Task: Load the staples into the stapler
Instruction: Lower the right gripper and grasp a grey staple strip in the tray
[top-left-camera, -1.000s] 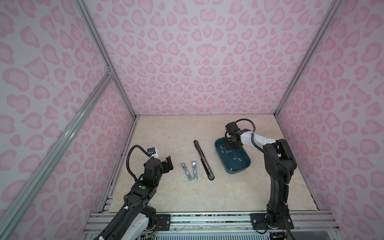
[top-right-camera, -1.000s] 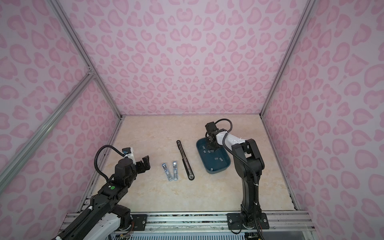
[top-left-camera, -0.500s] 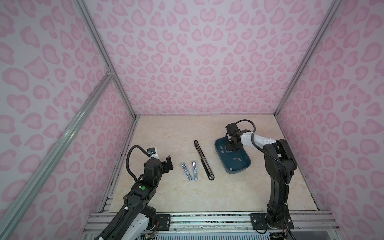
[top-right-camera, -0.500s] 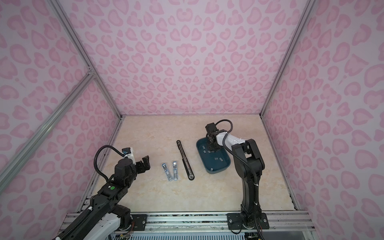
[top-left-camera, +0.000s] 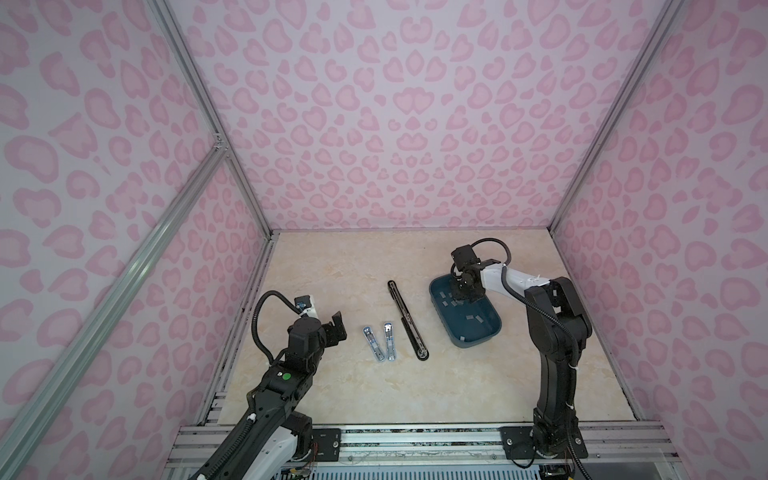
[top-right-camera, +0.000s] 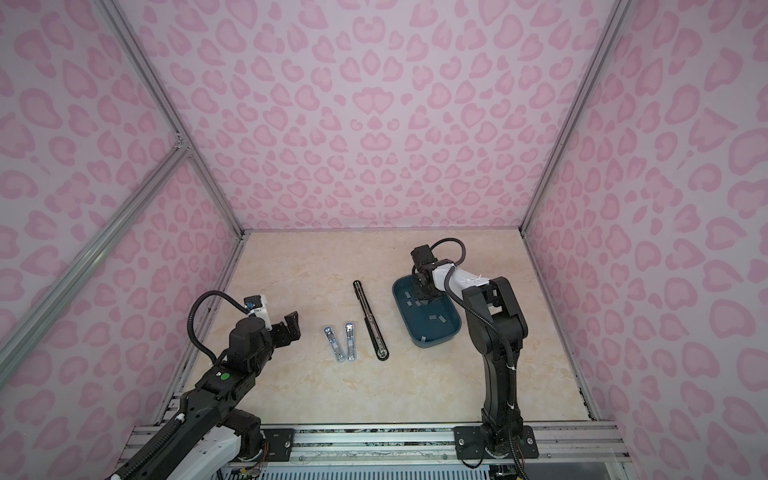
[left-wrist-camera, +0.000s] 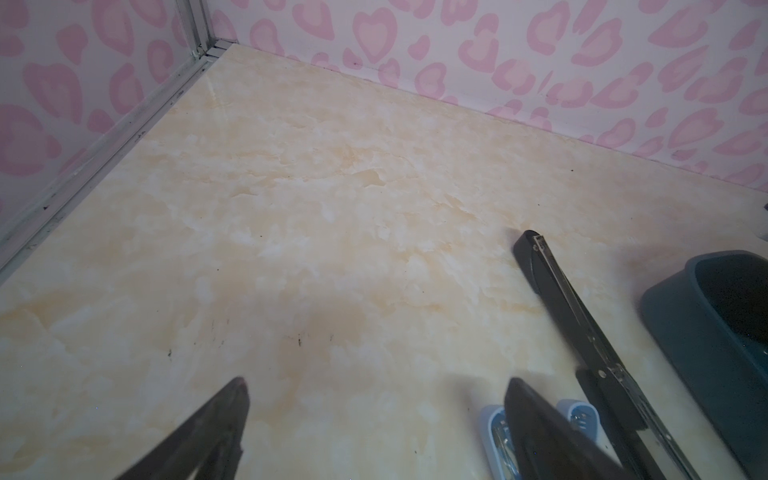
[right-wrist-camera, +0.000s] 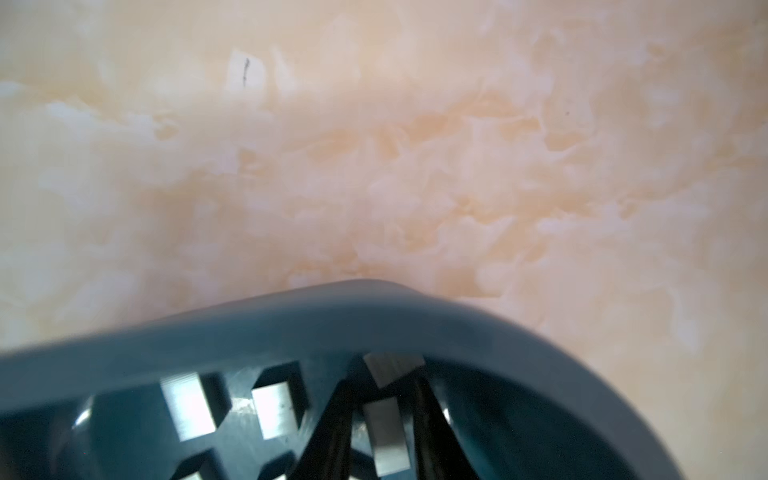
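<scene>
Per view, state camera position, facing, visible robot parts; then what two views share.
Top view: high up, looking down; left arm and right arm.
Top view: alongside, same aim; left gripper, right gripper.
Left wrist: on left arm, facing black stapler; fingers.
Right wrist: on right arm, facing staples; fingertips.
Wrist views share the tray.

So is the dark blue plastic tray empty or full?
Neither: the dark blue plastic tray holds several small grey metal staple strips scattered over its floor, with bare floor between them.
</scene>
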